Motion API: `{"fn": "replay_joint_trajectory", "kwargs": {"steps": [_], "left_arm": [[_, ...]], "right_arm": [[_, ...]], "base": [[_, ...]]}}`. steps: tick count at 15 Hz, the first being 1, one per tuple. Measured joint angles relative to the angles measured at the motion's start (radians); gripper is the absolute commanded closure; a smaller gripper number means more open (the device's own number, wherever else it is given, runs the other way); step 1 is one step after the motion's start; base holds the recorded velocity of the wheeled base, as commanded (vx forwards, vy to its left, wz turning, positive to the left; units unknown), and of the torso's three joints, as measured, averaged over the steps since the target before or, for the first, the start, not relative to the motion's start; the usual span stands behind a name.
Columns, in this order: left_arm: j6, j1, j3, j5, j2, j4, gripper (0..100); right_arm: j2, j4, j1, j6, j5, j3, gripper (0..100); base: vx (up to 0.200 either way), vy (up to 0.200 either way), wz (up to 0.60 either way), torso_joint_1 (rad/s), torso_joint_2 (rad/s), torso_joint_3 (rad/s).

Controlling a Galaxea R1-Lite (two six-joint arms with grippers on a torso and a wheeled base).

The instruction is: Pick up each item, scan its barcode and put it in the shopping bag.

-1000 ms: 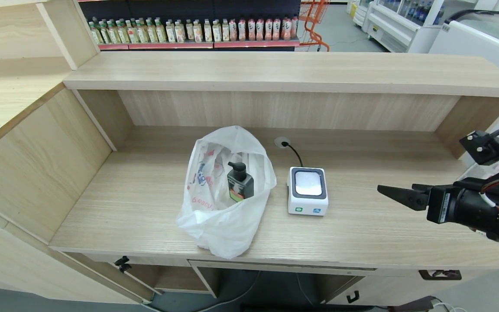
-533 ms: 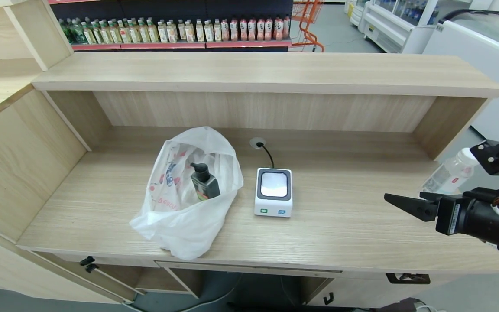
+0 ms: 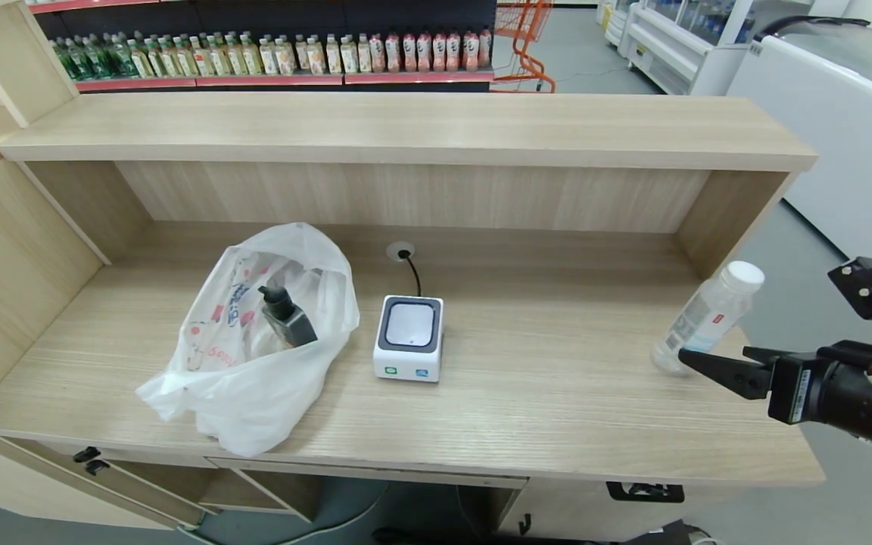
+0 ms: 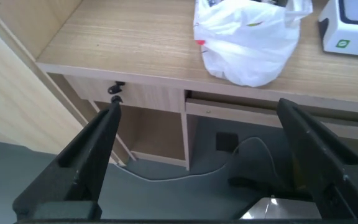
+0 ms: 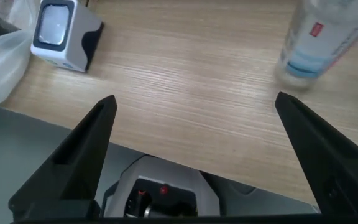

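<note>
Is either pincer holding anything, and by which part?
Nothing is held. The right pincer is open, near the clear bottle; the left pincer is open and empty.

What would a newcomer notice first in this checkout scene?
The white shopping bag sits on the left of the counter with a dark pump bottle inside, and the scanner is just to its right. A clear bottle with a white cap is at the counter's right end, close by the open right gripper.

Clear btl (image 3: 701, 322) upright (white cap), far right
</note>
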Motion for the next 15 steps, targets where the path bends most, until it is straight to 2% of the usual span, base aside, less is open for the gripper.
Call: {"fn": "replay_joint_trajectory", "kwargs": {"steps": [3,5,8,10,15], "left_arm": [[-0.001,0.0,0.0,0.0,0.0,0.0,0],[-0.002,-0.002,0.0,0.0,0.0,0.0,0],[-0.001,0.0,0.0,0.0,0.0,0.0,0],[-0.002,0.0,0.0,0.0,0.0,0.0,0],[-0.002,0.0,0.0,0.0,0.0,0.0,0]], "right_arm": [[-0.006,0.001,-0.015,-0.013,-0.127,0.024,0],[-0.005,-0.001,-0.03,-0.073,-0.226,0.029,0],[0.026,-0.025,-0.073,-0.109,-0.257,0.03,0],[0.073,-0.101,-0.093,-0.111,-0.259,0.029,0],[0.293,-0.406,-0.094,-0.105,-0.253,0.028,0]], "base": [[0.0,0.0,0.0,0.0,0.0,0.0],[0.0,0.0,0.0,0.0,0.0,0.0],[0.0,0.0,0.0,0.0,0.0,0.0],[0.0,0.0,0.0,0.0,0.0,0.0],[0.0,0.0,0.0,0.0,0.0,0.0]]}}
